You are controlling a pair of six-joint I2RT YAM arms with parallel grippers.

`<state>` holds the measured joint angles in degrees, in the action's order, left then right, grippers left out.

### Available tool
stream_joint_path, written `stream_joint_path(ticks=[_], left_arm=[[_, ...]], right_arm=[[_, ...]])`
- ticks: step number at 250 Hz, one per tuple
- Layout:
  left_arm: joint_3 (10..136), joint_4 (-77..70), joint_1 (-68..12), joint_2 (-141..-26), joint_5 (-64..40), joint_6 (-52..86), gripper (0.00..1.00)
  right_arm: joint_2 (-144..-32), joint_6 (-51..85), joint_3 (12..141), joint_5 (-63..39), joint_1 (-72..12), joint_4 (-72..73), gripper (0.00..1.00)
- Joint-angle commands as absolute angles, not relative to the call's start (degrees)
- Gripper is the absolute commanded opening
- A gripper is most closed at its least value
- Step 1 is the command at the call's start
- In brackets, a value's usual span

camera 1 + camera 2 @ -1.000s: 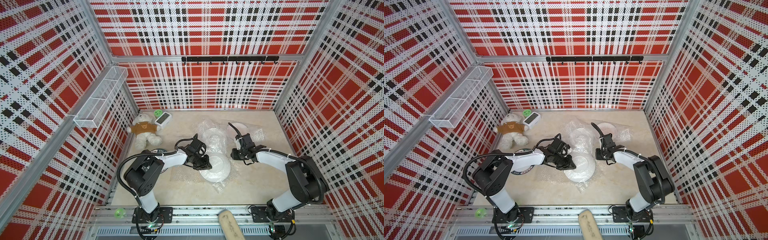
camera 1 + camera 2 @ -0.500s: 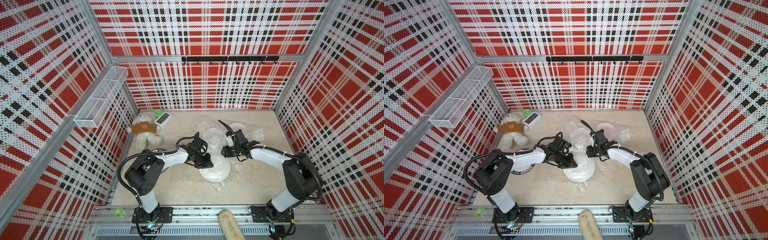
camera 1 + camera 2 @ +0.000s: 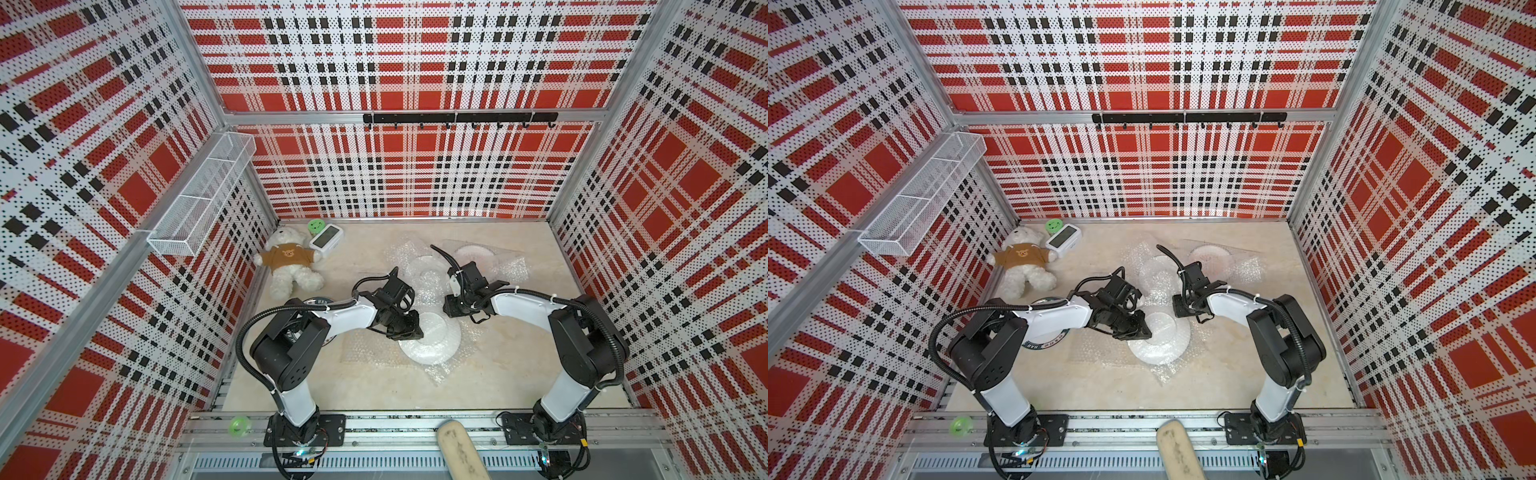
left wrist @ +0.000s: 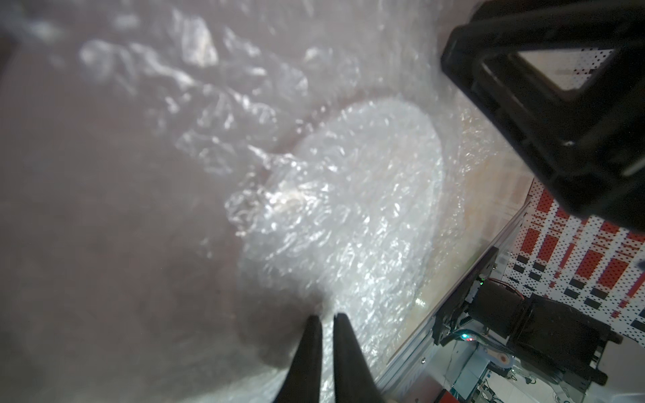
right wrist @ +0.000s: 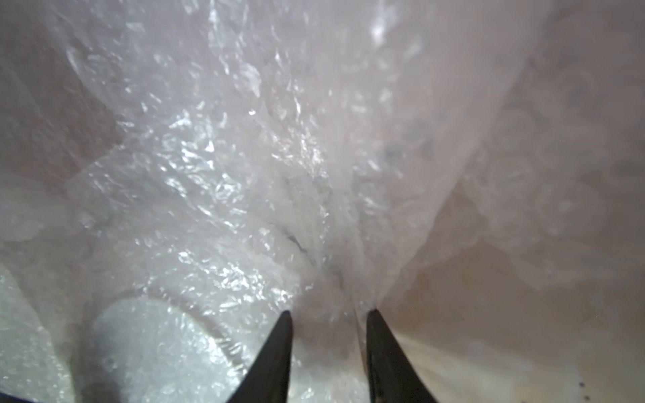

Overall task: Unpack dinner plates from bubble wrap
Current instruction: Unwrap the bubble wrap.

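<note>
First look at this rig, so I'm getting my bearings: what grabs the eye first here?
The loud red, black and white plaid walls all round. Mid-table, the left gripper and right gripper work at shiny bubble wrap around white dinner plates. A teddy bear lies in the far left corner.

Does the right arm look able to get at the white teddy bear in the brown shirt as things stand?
Probably not. The white teddy bear lies in the far corner on the robot's left, and the right gripper seems to be closing on clear bubble wrap.
</note>
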<state>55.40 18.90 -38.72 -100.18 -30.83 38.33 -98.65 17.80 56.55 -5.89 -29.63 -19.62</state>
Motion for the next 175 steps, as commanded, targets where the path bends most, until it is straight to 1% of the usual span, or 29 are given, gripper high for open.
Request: stream_joint_path(ticks=[1, 32, 51, 95, 135, 175], left_arm=[[54.0, 20.5, -38.8, -102.0, -28.4, 37.1, 0.14], [53.6, 20.6, -38.6, -102.2, -28.2, 36.9, 0.13], [53.1, 20.5, -38.6, -102.2, -27.9, 37.0, 0.13], [52.6, 20.5, -38.2, -102.4, -27.7, 37.0, 0.12], [52.1, 20.5, -37.8, -102.3, -27.9, 37.0, 0.12], [52.2, 18.4, -37.2, -100.6, -31.9, 37.2, 0.13]], right_arm=[[-99.5, 17.7, 57.5, -4.7, -29.9, -18.6, 0.23], [-99.5, 17.4, 57.7, -4.3, -29.9, -19.3, 0.07], [-99.0, 17.3, 57.7, -3.6, -29.9, -19.7, 0.00], [-97.5, 16.3, 57.5, -1.6, -29.5, -20.8, 0.00], [-96.7, 15.8, 57.0, -1.7, -27.4, -20.7, 0.00], [-93.6, 15.7, 55.9, -2.9, -26.6, -21.0, 0.00]])
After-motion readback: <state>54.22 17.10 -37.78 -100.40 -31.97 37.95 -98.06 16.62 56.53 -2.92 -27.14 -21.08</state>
